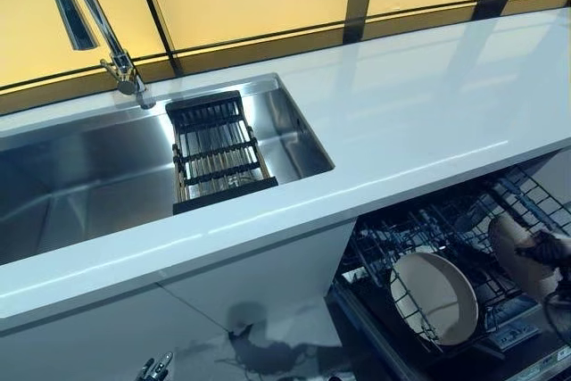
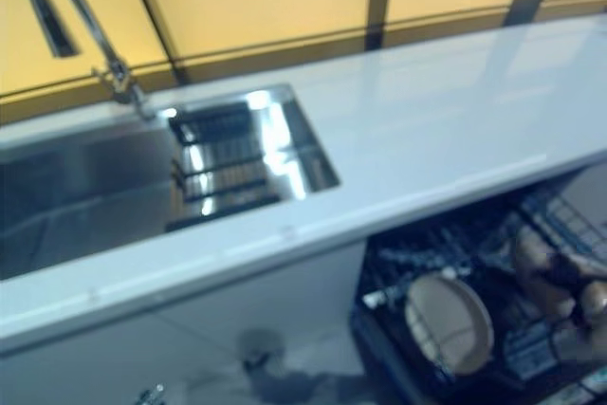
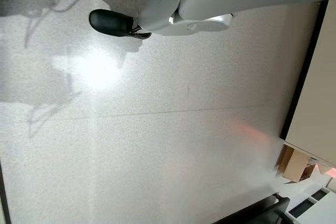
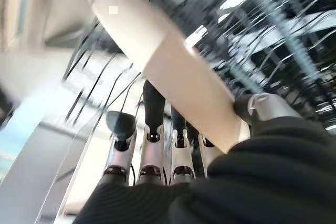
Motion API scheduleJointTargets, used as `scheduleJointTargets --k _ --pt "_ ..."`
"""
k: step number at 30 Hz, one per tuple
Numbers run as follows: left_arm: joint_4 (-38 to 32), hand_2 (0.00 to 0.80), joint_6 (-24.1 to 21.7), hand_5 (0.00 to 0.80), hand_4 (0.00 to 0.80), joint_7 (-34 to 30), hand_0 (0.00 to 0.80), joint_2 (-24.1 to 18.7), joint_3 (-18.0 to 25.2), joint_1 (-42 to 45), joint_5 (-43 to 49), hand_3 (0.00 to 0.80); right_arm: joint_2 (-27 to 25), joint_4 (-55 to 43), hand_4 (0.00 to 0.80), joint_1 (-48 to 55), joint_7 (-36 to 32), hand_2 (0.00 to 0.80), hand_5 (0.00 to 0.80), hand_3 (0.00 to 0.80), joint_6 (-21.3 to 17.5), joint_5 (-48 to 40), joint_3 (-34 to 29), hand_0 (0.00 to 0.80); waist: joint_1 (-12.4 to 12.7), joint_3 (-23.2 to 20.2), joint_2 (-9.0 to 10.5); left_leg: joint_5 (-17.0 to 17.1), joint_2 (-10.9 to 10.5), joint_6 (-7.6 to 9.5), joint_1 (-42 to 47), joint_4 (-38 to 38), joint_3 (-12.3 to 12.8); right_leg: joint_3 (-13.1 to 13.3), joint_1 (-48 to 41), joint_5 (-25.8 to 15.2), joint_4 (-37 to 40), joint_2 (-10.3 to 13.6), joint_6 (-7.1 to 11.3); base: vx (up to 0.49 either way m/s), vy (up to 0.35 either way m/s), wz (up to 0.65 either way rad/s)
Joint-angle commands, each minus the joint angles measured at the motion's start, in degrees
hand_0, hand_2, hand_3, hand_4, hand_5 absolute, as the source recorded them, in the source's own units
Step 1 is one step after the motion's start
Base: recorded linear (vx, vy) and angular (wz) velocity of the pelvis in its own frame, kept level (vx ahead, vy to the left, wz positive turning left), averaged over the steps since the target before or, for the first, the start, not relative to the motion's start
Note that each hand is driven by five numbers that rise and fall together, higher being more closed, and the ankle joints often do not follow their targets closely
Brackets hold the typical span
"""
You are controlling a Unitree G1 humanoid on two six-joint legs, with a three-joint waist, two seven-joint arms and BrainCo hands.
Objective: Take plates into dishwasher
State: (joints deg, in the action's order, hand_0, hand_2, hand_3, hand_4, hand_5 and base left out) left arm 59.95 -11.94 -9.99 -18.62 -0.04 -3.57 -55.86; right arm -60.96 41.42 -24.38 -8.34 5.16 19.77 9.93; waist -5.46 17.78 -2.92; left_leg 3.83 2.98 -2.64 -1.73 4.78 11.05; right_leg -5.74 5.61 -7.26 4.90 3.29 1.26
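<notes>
A beige plate (image 1: 437,296) stands on edge in the lower rack (image 1: 393,229) of the open dishwasher under the counter at the lower right. My right hand (image 1: 546,249) is shut on a second beige plate (image 1: 513,247) and holds it over the rack's right part. In the right wrist view this plate (image 4: 173,72) lies between my fingers (image 4: 152,150) and thumb, with the rack's wires behind it. My left hand (image 1: 153,368) hangs low by the cabinet front, open and empty. Its wrist view shows one finger (image 3: 113,22) over the floor.
A white counter (image 1: 419,113) runs across, with a steel sink (image 1: 80,176) at the left holding a black drying rack (image 1: 214,153). A tap (image 1: 89,15) stands behind the sink. White cabinet fronts (image 1: 223,301) lie below.
</notes>
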Motion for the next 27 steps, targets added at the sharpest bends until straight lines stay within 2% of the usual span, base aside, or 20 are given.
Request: scheduleJointTargets --k 1,5,11,14,20,23,26,27 --pt "1.9 0.000 -1.3 0.000 0.000 -0.4 0.000 -0.9 -0.9 -1.6 -0.6 0.000 -0.5 0.9 0.800 -1.5 1.0 0.800 0.800 0.800 2.2 -3.1 2.6 0.800 0.1 -1.4 1.54 -1.6 1.2 -1.22 0.5 0.2 -1.1 1.8 1.0 0.0 0.1 3.6 5.20 -0.003 0.032 0.00" --pt "1.9 0.000 -1.2 0.000 0.000 -0.4 0.000 -0.3 -1.2 -2.0 -0.6 0.000 1.6 2.9 0.800 -2.3 2.0 0.800 0.800 0.800 2.0 -6.0 1.9 0.800 0.4 -1.2 0.74 -1.6 1.0 -1.20 0.5 0.2 -1.3 1.6 0.9 0.1 0.1 3.9 5.08 0.000 0.000 0.00" --pt "2.0 0.000 -1.0 0.000 0.000 -1.0 0.000 0.1 -1.0 -1.8 -0.8 0.000 4.3 2.5 0.800 -2.3 -1.7 0.800 0.800 0.800 1.3 -22.0 -2.5 0.800 0.4 -1.0 -0.57 -1.6 0.8 -1.28 0.6 0.2 -1.6 1.5 0.8 0.2 0.1 4.2 4.77 0.001 0.006 0.00" --pt "2.7 0.000 -0.9 0.000 0.000 -1.4 0.000 0.1 -0.1 -1.6 -0.8 0.000 6.0 0.3 0.800 -0.9 -3.7 0.800 0.800 0.800 0.9 -29.2 -7.0 0.800 -0.3 -1.0 -0.56 -1.7 0.8 -1.44 0.9 0.2 -1.2 1.6 0.7 0.4 0.1 4.1 4.60 0.007 0.023 0.00" --pt "3.2 0.000 -1.4 0.000 0.000 -1.8 0.000 0.3 0.1 -1.1 -0.7 0.000 4.4 0.7 0.800 1.1 -4.6 0.800 0.800 0.800 -1.6 -29.9 -10.3 0.800 -1.0 -1.3 0.40 -2.0 1.1 -1.52 1.4 0.2 -0.7 1.9 0.5 0.3 0.1 3.9 4.63 0.000 0.000 0.00" --pt "3.3 0.000 -1.5 0.000 0.000 -1.2 0.000 0.1 0.1 -1.1 -0.6 0.000 1.7 1.7 0.800 1.1 -5.0 0.800 0.800 0.800 -1.2 -24.8 -10.2 0.800 -1.2 -1.7 1.41 -2.2 1.2 -1.47 1.8 0.2 -0.4 2.1 0.2 0.3 0.1 3.7 4.78 0.009 -0.010 0.00" --pt "3.4 0.000 -1.6 0.000 0.000 -1.1 0.000 0.0 0.1 -1.2 -0.6 0.000 0.8 2.5 0.800 1.0 -5.1 0.800 0.800 0.800 -1.5 -23.6 -9.8 0.800 -1.1 -1.8 1.61 -2.3 1.3 -1.45 1.8 0.2 -0.4 2.1 0.2 0.3 0.1 3.6 4.81 0.000 0.000 0.00" --pt "3.3 0.000 -1.7 0.000 0.000 -0.7 0.000 -0.1 0.0 -1.3 -0.7 0.000 -0.5 3.3 0.800 0.7 -4.5 0.800 0.800 0.800 -1.6 -19.8 -8.7 0.800 -1.1 -1.8 1.95 -2.3 1.3 -1.39 1.8 0.2 -0.3 2.2 0.2 0.2 0.1 3.5 4.84 0.000 0.000 0.00"
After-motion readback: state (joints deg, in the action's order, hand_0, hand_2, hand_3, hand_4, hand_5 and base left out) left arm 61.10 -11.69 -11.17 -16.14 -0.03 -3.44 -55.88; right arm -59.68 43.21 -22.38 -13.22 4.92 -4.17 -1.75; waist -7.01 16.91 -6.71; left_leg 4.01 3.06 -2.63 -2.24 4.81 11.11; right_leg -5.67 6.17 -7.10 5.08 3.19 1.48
